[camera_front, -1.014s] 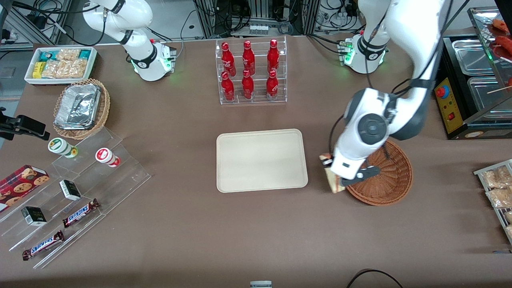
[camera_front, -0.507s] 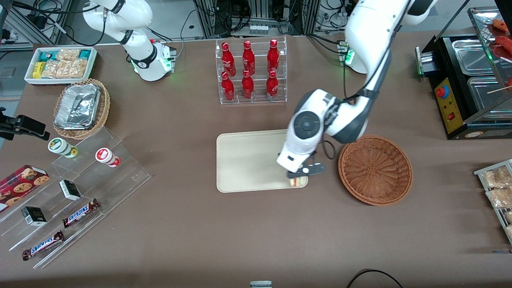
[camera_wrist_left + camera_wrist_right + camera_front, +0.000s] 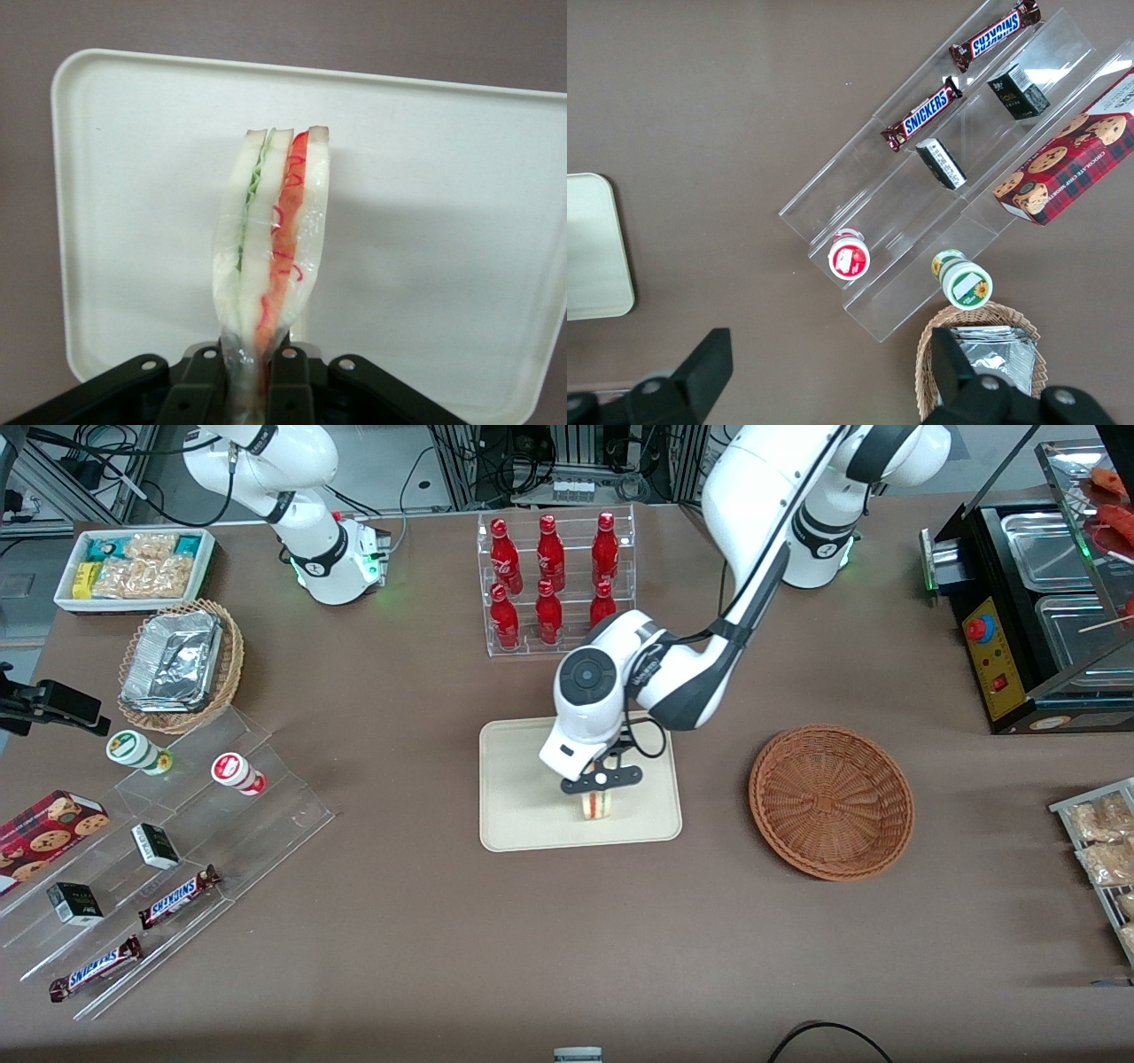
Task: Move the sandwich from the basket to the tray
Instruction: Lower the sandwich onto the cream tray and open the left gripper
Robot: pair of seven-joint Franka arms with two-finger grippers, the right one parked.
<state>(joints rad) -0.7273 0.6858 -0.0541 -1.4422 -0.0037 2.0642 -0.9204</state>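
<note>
From the front I see my gripper [image 3: 595, 790] over the tray [image 3: 518, 815], clamped on the sandwich [image 3: 596, 805], which sits above the tray's nearer half. The arm's wrist covers part of the tray. The rack of red bottles [image 3: 554, 584] stands farther from the camera, and the basket [image 3: 831, 802] is beside the tray, toward the working arm's end.

On the wrist camera, the fingers [image 3: 292, 376] pinch one end of the sandwich [image 3: 273, 239]: white bread, green and red stripes, clear wrap. Its length points straight away from the gripper [image 3: 259, 381], over the tray [image 3: 443, 221].
</note>
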